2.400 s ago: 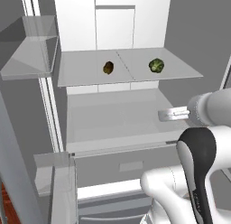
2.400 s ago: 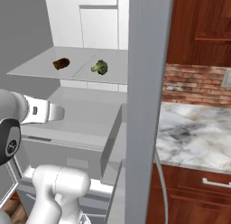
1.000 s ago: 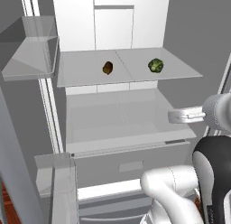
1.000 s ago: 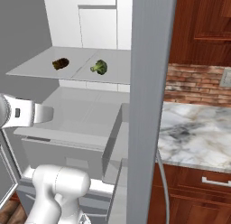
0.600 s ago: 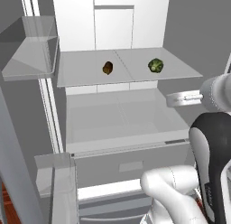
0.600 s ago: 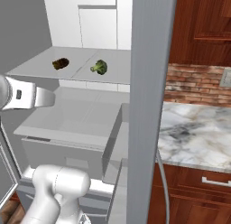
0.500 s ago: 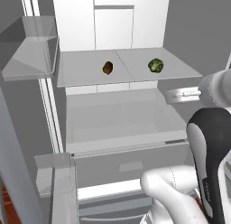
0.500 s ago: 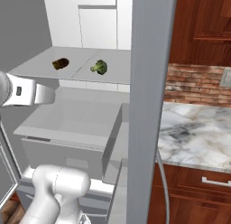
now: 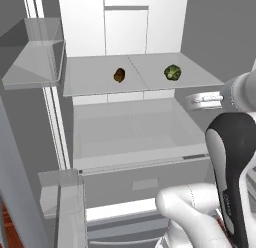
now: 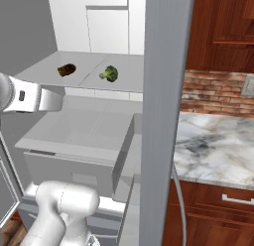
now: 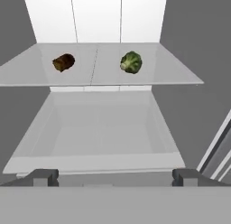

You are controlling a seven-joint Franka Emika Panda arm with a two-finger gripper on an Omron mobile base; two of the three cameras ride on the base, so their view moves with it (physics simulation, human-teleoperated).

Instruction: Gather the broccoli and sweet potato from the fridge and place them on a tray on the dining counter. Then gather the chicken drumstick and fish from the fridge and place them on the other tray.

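left base view: fridge open. glass shelf [image 9: 150, 79] carried the sweet potato [image 9: 119, 75] on its left half and the broccoli [image 9: 172, 72] on its right half, well apart, both set toward the far side. below the shelf, a closed drawer [image 9: 135, 137]. door bin [image 9: 37, 52] at upper left on the open door. gripper [image 9: 202, 100] sat at the right, level with the shelf's near edge, below and right of the broccoli, not touching it. nothing lay between it and the vegetables.

right base view: same shelf [image 10: 79, 71], sweet potato [image 10: 66, 69] left, broccoli [image 10: 109, 74] right. the arm's white wrist reached in from the left, near side of the shelf. grey fridge door edge [image 10: 166, 116] stood tall in the middle, cutting off the shelf's right end. marble counter [image 10: 213, 146] and brick backsplash [image 10: 218, 91] to the right, wood cabinets above.

hand view: both finger tips [image 11: 43, 177] spread wide apart at the bottom corners, nothing held. sweet potato [image 11: 63, 62] and broccoli [image 11: 131, 62] on the far shelf [image 11: 171, 74], drawer [image 11: 97, 133] closed beneath.
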